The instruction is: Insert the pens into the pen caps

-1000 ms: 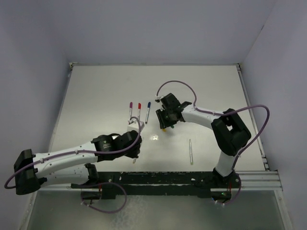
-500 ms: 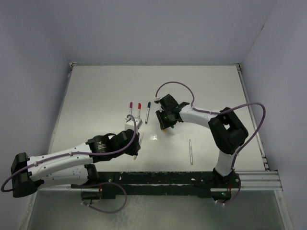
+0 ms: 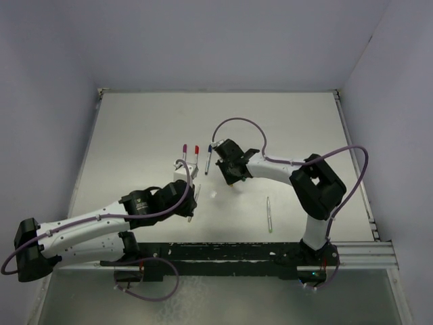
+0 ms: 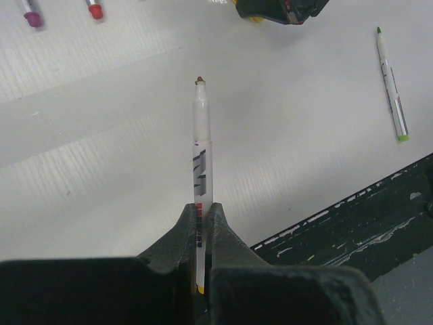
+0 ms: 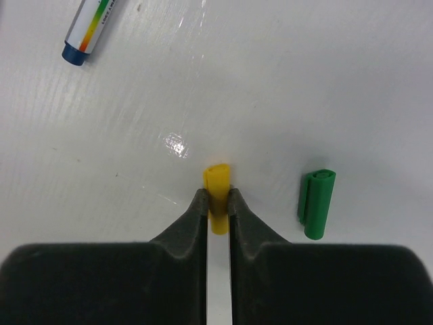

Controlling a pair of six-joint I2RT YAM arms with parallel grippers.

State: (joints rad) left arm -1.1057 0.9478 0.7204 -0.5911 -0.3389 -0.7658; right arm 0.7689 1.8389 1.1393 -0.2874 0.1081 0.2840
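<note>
My left gripper (image 4: 201, 206) is shut on a silvery-white pen (image 4: 201, 145). The pen's dark tip points away over the table, and a yellow end shows between the fingers. In the top view this gripper (image 3: 189, 205) is at mid-table on the near side. My right gripper (image 5: 217, 194) is shut on the yellow cap (image 5: 217, 175), low over the table. In the top view it (image 3: 233, 177) is just right of the capped pens. A green cap (image 5: 316, 203) lies loose to the right of the yellow cap. An uncapped green-tipped pen (image 3: 268, 214) lies alone on the near right and also shows in the left wrist view (image 4: 390, 84).
Three capped pens lie side by side mid-table: purple (image 3: 183, 152), red (image 3: 196, 154) and blue (image 3: 208, 157). The blue one's end shows in the right wrist view (image 5: 88, 34). The black rail (image 3: 237, 254) runs along the table's near edge. Walls stand on three sides.
My left gripper has carried the pen a little farther from the rail, toward mid-table. My right gripper has stayed in place and closed on the yellow cap.
</note>
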